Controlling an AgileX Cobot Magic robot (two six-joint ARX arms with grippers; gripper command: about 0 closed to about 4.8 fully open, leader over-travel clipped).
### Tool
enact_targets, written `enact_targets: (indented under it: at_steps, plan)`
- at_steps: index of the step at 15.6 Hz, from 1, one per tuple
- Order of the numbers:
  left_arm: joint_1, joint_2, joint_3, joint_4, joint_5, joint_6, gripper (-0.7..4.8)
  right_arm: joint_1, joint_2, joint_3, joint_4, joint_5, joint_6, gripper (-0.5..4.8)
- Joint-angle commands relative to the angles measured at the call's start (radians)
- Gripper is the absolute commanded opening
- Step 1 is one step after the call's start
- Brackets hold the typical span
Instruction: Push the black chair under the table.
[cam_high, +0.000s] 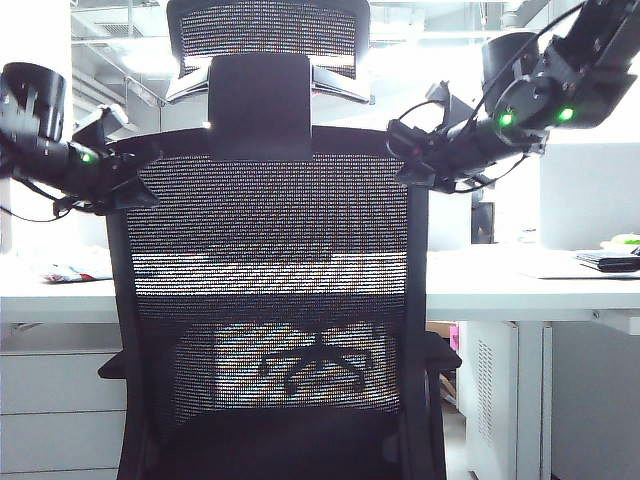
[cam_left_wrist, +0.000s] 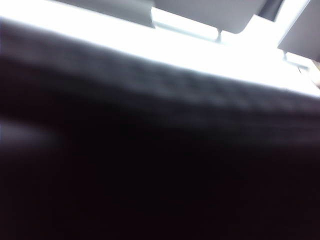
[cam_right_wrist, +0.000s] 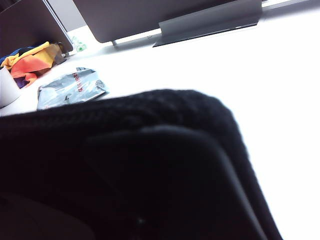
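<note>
Exterior view: left gripper (cam_high: 125, 170) and right gripper (cam_high: 415, 160) flank the black chair (cam_high: 270, 300).

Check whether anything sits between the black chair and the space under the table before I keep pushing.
Nothing visible blocks it. The black chair faces the table, with the left gripper and right gripper at the top corners of its back. Through the mesh the kneehole looks open, though the floor there is mostly hidden.
</note>
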Motion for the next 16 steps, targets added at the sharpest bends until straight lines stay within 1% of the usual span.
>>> enact_targets:
  at_steps: [1, 2, 7, 8, 10, 12, 13, 14, 15, 16]
  plan:
    - [-0.002, -0.077, -0.046, -0.040, 0.014, 0.039, -0.06, 0.016, -0.079, -0.069, 0.019, 0.040, 0.003, -0.09]
    - [-0.002, -0.104, -0.072, -0.039, 0.006, 0.043, -0.06, 0.018, -0.101, -0.095, 0.019, 0.043, 0.003, -0.09]
    - [-0.003, -0.295, -0.303, -0.034, 0.004, 0.036, -0.06, 0.033, -0.307, -0.311, 0.017, 0.043, 0.010, -0.09]
    - [-0.003, -0.385, -0.402, -0.044, 0.003, 0.034, -0.06, 0.035, -0.409, -0.398, 0.009, 0.043, 0.051, -0.09]
    - [-0.002, -0.536, -0.537, -0.057, 0.003, -0.016, -0.06, 0.035, -0.584, -0.514, -0.026, 0.045, 0.109, -0.09]
    - [-0.004, -0.746, -0.671, -0.075, 0.003, -0.064, -0.06, 0.035, -0.785, -0.586, -0.160, 0.095, 0.100, -0.09]
    - [-0.005, -0.863, -0.730, -0.083, -0.002, -0.071, -0.06, 0.034, -0.882, -0.607, -0.227, 0.108, 0.095, -0.09]
    - [-0.005, -1.079, -0.805, -0.135, -0.046, -0.070, -0.06, 0.032, -1.030, -0.623, -0.334, 0.125, 0.036, -0.09]
    - [-0.005, -1.179, -0.828, -0.171, -0.070, -0.070, -0.06, 0.032, -1.104, -0.624, -0.395, 0.151, -0.019, -0.09]
    - [-0.005, -1.259, -0.843, -0.205, -0.086, -0.067, -0.06, 0.032, -1.169, -0.624, -0.447, 0.165, -0.050, -0.09]
